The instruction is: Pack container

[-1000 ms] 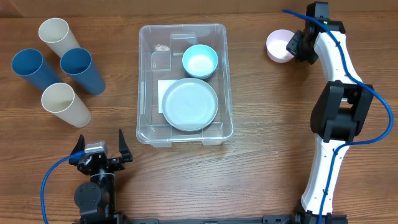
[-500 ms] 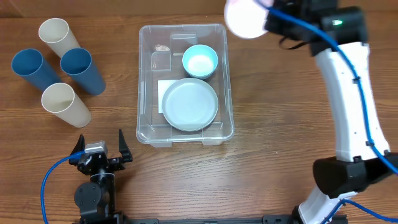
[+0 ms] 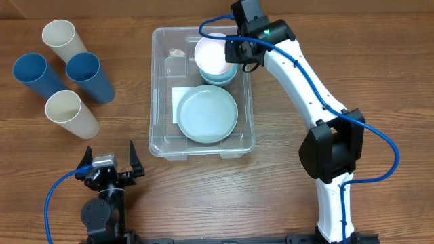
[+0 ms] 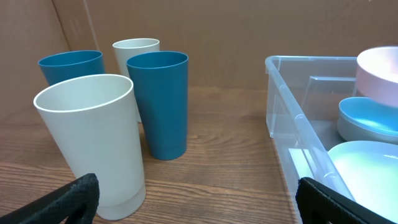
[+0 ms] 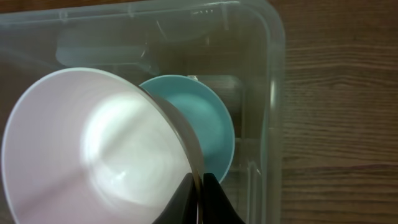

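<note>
Looking down on a wood-grain worktop (image 3: 203, 196) with the container (image 3: 154, 81), a big clear plastic bin with rounded corners, parked about in the middle. Can spot a white label (image 3: 176, 98) on its floor, half tucked under a pale blue-grey plate (image 3: 207, 113) lying flat in the near half. Can't read a thing on that label, way too small.

Up in the far right corner of the bin, got a light blue bowl (image 3: 227, 79) sitting upright. Right over it, a pink bowl (image 3: 210, 54), tilted and hiding most of the blue one from overhead. Pinched at the rim by the right end effector (image 3: 232, 53), jaws squeezed narrow on the bowl's wall, plain as day in the right wrist view (image 5: 200, 186). Can't tell about contact between the two bowls; from the left wrist view, seems to sit just above the blue one, inside the bin's outline.

Off to the left, well apart from the bin, four tall cups standing upright in a tight cluster: far cream cup (image 3: 62, 39), left blue cup (image 3: 32, 73), right blue cup (image 3: 88, 76), near cream cup (image 3: 70, 113).

Left end effector (image 3: 110, 157) down by the near edge, jaws spread wide, gripping nothing, facing the cups and the bin's left wall.
</note>
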Action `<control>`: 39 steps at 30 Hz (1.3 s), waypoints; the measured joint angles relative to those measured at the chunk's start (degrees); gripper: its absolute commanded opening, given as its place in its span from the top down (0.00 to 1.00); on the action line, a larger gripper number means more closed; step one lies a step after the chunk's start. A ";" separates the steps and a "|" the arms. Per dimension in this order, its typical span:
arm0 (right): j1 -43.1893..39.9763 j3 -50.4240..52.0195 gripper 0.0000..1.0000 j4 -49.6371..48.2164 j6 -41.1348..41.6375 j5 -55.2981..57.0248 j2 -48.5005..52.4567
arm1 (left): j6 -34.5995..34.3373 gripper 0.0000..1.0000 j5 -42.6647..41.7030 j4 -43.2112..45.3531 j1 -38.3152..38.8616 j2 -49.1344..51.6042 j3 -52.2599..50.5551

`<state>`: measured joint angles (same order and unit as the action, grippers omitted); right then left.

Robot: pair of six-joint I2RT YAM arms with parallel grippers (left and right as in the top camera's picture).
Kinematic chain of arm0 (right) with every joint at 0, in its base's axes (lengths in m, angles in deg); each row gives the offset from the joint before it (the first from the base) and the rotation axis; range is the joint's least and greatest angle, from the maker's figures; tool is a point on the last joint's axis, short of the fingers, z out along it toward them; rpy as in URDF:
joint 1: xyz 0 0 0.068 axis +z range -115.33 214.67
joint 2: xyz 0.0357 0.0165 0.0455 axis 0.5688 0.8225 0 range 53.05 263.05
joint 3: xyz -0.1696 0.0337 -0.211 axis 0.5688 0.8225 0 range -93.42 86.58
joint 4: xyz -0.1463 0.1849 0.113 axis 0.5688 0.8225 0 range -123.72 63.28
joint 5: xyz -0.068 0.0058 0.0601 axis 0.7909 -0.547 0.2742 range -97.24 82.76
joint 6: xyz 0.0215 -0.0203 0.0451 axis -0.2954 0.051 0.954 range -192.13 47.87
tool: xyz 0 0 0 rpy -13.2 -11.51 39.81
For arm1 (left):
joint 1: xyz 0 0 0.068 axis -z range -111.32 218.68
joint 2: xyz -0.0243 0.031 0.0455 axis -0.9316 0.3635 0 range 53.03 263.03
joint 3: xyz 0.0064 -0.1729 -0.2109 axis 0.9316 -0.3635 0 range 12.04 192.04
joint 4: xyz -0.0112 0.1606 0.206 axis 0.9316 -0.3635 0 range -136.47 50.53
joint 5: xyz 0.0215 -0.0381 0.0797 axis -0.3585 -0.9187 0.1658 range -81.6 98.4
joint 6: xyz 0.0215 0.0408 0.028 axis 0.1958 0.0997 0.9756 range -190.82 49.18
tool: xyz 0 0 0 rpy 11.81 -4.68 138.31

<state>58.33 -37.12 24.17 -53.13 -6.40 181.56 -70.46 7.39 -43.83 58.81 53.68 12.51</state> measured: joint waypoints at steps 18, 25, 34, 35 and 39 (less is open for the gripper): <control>-15.82 -9.07 0.00 8.52 1.62 2.23 -15.72 | 0.02 0.00 0.00 0.00 0.00 0.00 0.00; -33.46 -9.01 0.00 13.62 4.74 2.97 -15.19 | 0.00 0.00 0.00 0.00 0.00 0.00 0.00; -37.51 -9.01 0.00 13.66 4.96 2.56 -15.19 | -10.86 0.00 -1.75 4.00 0.00 0.04 -0.04; -37.51 -9.01 0.00 13.66 4.98 2.56 -15.19 | -12.55 0.00 -1.95 6.23 0.00 0.02 -0.02; -37.51 -9.01 0.00 13.64 4.96 2.58 -15.19 | -18.56 0.00 -6.14 8.07 0.00 0.09 2.43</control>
<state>20.82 -46.13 37.81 -48.17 -3.82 166.37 -89.01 1.25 -35.76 58.81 53.76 14.94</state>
